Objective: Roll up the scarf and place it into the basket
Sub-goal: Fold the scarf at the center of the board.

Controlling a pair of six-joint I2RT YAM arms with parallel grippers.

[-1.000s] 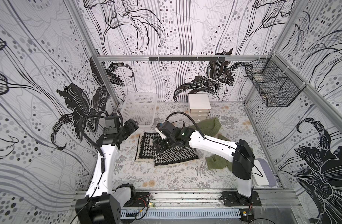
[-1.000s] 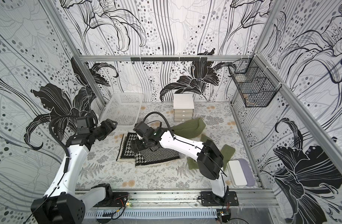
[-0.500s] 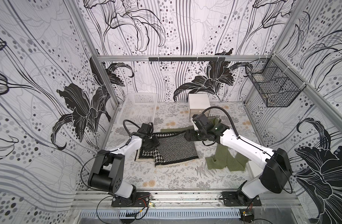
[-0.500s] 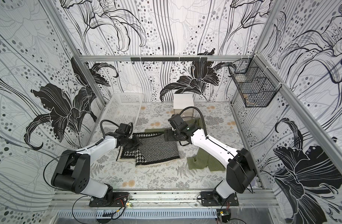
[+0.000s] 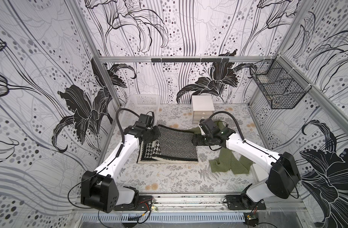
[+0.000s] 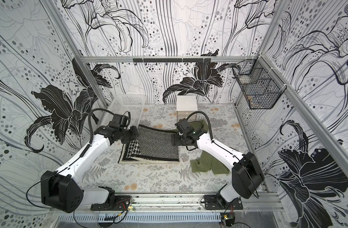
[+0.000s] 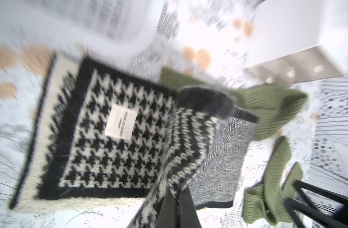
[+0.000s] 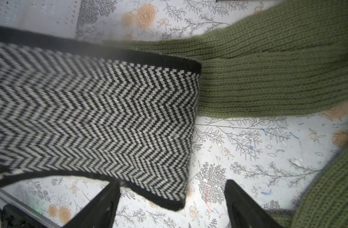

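Scarf-rolling, barely begun by the look of it. Pinching the black-and-white scarf's top layer partway along its left edge in the tightly clenched left gripper [image 5: 151,134], holding that edge raised off the layers below. In the left wrist view, seeing the chevron top layer rising to the closed fingers [image 7: 188,215], with the houndstooth layer and its white label lying flat underneath.

Hovering the right gripper [image 5: 195,140] at the scarf's far right corner, jaws spread wide, grasping nothing.

Finding the scarf folded mid-table, outside the white basket [image 5: 143,95], which is standing in the far left corner just behind the left gripper.

Judging the hazards from here:
- Risking a lopsided roll by working from one pinched edge alone, probably dragging only the top layer and skewing or opening the stack.
- Risking a catch on the green scarf [image 5: 228,163], lying against that same far right corner, if closing the right jaws too far over. That would be pulling green knit into the roll.
- Risking a slip, with fuzzy knit held only by its edge.
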